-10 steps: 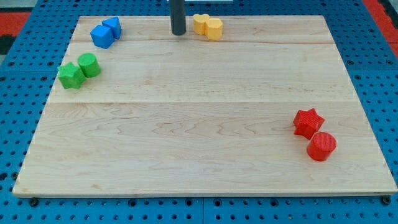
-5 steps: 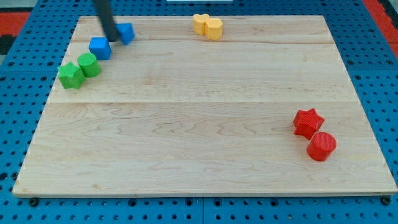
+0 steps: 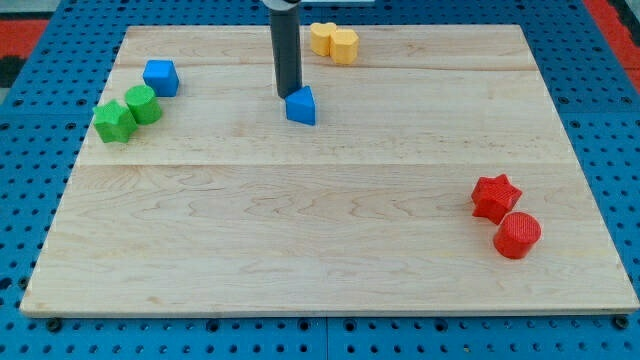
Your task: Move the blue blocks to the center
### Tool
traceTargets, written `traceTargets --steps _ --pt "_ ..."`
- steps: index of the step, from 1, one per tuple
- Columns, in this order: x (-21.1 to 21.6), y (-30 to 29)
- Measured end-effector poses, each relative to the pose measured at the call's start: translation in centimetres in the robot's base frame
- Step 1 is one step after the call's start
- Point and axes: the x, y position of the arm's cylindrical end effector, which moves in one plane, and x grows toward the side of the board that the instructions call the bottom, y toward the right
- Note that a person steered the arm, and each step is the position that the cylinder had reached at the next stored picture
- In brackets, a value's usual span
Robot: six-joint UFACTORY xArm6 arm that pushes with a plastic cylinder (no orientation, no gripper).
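A blue triangular block [image 3: 301, 106] lies on the wooden board [image 3: 330, 250], above the board's middle. My tip [image 3: 289, 95] stands right at that block's upper left side, touching or nearly touching it. A blue cube [image 3: 160, 77] sits at the view's upper left, close to the green blocks.
A green star block [image 3: 114, 122] and a green cylinder [image 3: 143, 104] sit together at the left edge. Two yellow blocks [image 3: 334, 42] sit at the top edge. A red star [image 3: 495, 197] and a red cylinder [image 3: 517, 235] sit at the right.
My tip swept from the top to the blue pair, split it, and pushed the blue triangular block right and down. The blue cube shifted slightly down-left.
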Motion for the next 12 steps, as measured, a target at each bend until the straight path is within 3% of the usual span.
traceTargets --steps 1,2,5,6,7,8,9,10,11,12 --pt "-7.6 -0.4" --pt "-13.9 -6.9" --pt "-10.0 -23.7" --pt "-4.4 -20.5" --pt "-1.4 -14.7" --pt "-1.1 -13.2" --pt "0.8 -4.3" --pt "-0.6 -1.0" --pt "-7.9 -3.0" --pt "-12.3 -4.3"
